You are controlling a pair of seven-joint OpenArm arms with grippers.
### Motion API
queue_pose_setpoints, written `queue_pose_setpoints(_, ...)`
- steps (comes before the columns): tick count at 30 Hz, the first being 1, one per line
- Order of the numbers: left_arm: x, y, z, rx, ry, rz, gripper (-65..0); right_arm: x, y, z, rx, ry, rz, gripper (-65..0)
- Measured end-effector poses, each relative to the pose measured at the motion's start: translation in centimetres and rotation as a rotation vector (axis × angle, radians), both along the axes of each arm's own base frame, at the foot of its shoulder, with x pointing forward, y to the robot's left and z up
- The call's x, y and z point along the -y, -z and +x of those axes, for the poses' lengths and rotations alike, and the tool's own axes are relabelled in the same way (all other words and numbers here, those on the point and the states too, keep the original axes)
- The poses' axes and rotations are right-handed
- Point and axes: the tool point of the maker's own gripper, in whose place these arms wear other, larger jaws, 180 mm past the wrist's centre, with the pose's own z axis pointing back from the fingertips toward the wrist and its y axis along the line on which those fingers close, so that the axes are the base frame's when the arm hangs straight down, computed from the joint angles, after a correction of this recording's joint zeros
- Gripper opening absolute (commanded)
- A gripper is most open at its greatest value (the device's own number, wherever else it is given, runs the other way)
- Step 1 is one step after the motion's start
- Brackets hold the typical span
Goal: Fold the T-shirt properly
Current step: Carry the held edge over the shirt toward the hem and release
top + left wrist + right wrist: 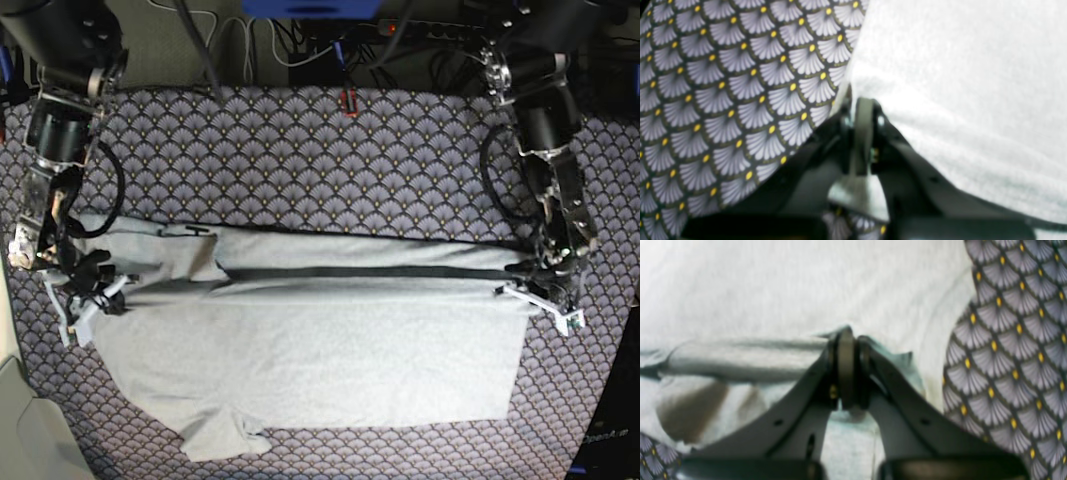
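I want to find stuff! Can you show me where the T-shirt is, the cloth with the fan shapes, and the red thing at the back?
T-shirt (330, 360), base view, flat middle of the grey fabric.
patterned cloth (300, 160), base view, bare stretch behind the shirt.
red thing (350, 101), base view, its middle, at the cloth's far edge.

One T-shirt (320, 350), one patterned cloth (300, 150), two claws (both clamped).

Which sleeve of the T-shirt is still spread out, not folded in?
The sleeve at the T-shirt's bottom-left corner in the base view lies spread on the patterned cloth; the upper sleeve is under the fold.
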Motion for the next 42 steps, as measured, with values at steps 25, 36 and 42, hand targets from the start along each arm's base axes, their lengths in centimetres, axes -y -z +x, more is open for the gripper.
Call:
queue_pose_setpoints(25,-1.9,-2.0,0.8,0.034,-0.022,0.033,-14.4,0.9,-1.1,0.8,0.008,-0.015,-0.043,-35.5)
queue_pose_setpoints(36,-1.9,1.6,-3.5,-0.041,-0.02,0.048,-14.1,2.8,0.6,-4.6,-0.008,0.035,-0.087,-35.5)
queue_pose_setpoints(42,-1.1,2.7,-3.0,-0.013,-0.021,0.028,-14.1,3.3,1.4,-5.8,-0.028,0.048,-0.088,-35.5)
